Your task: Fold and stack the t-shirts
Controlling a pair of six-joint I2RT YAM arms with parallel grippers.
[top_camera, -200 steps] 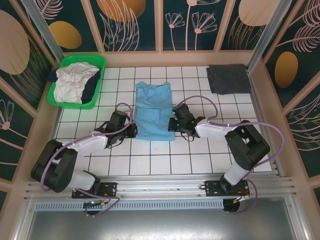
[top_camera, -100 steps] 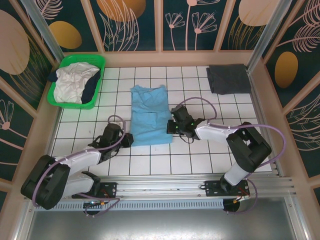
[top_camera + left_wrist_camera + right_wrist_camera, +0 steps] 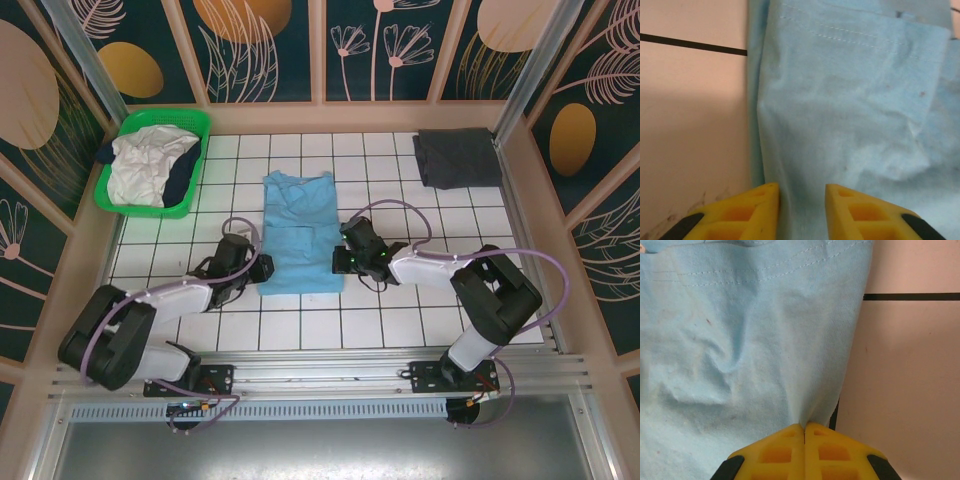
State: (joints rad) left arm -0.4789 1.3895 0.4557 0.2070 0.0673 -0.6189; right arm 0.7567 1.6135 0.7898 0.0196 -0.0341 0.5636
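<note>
A light blue t-shirt (image 3: 300, 230) lies flat and folded into a long strip in the middle of the tiled table. My left gripper (image 3: 262, 270) sits at its near left corner. In the left wrist view the left gripper (image 3: 801, 192) is open, with the blue cloth (image 3: 850, 100) lying loose between the yellow fingers. My right gripper (image 3: 343, 262) is at the near right edge. In the right wrist view the right gripper (image 3: 804, 426) is shut, pinching the blue cloth (image 3: 740, 340). A dark grey t-shirt (image 3: 457, 157) lies folded at the back right.
A green plastic basket (image 3: 150, 210) stands at the back left with a white tee (image 3: 140, 170) and a navy one (image 3: 182, 180) crumpled inside. Patterned walls close in the table on three sides. Bare tiles lie along the near edge.
The blue t-shirt has slid a little toward the near edge. My left gripper's fingers have parted and let go of the cloth. The right gripper keeps its pinch.
</note>
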